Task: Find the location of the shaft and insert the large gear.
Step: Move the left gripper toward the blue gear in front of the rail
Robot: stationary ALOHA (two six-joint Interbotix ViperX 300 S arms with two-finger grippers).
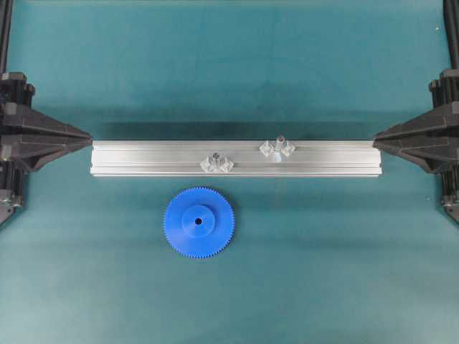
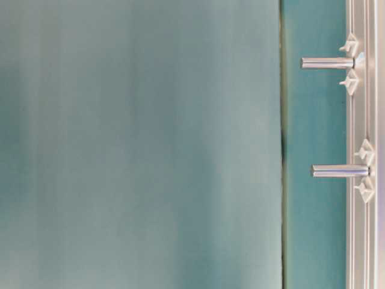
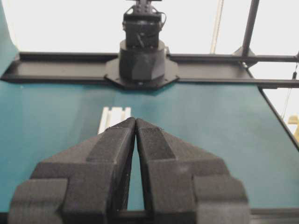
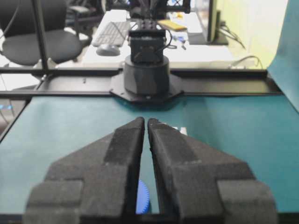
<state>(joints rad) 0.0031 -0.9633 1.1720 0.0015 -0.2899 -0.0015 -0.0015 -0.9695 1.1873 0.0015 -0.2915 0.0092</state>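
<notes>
The large gear (image 1: pixel 199 222), a bright blue toothed disc with a raised hub, lies flat on the teal mat in front of the rail. A sliver of it shows between the right fingers (image 4: pixel 142 198). The shaft (image 1: pixel 280 143), a pale upright pin between clear mounts, stands on the rail right of centre. A similarly long pin with a dark top (image 1: pixel 215 159) stands left of it. My left gripper (image 1: pixel 90 135) (image 3: pixel 135 120) is shut and empty at the rail's left end. My right gripper (image 1: pixel 375 135) (image 4: pixel 145 120) is shut and empty at the rail's right end.
The silver aluminium rail (image 1: pixel 143 159) lies across the middle of the mat; its end shows in the left wrist view (image 3: pixel 113 116). The table-level view shows two pins (image 2: pixel 328 62) (image 2: pixel 340 171) on the rail; I cannot tell which is which there. Arm bases stand at both sides.
</notes>
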